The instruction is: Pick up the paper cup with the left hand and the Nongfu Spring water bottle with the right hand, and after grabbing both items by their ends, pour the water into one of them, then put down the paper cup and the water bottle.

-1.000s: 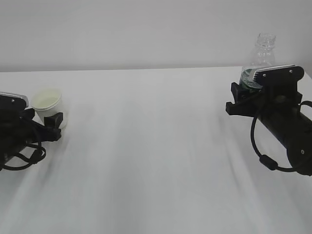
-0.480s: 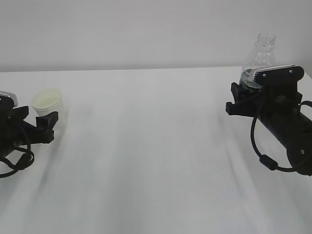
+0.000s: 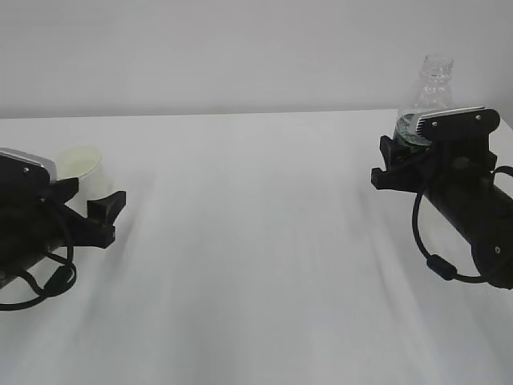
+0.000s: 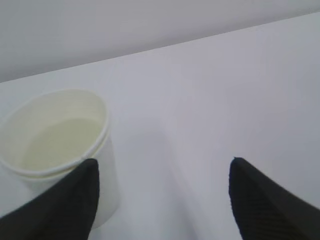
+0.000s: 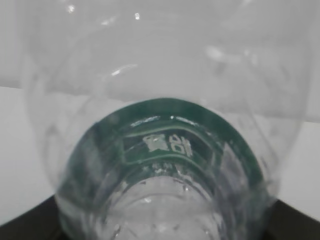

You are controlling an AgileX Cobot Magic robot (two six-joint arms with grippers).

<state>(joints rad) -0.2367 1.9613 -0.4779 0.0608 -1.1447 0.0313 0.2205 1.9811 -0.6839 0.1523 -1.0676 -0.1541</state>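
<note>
Though the white table [image 3: 256, 241] fills most of what we see, we count two arms, one bottle and one cup on it. The right hand [image 3: 398, 160] lies low, reaching away from us, its fingers closed around the upright Nongfu Spring water bottle [image 3: 429, 92]; the arm hides the bottle's lower half. The left hand [image 4: 162, 192] also sits low, its fingers spread wide and holding nothing. The paper cup [image 4: 57, 145] stands just beyond its left finger, partly cut off; we cannot tell whether they touch.
</note>
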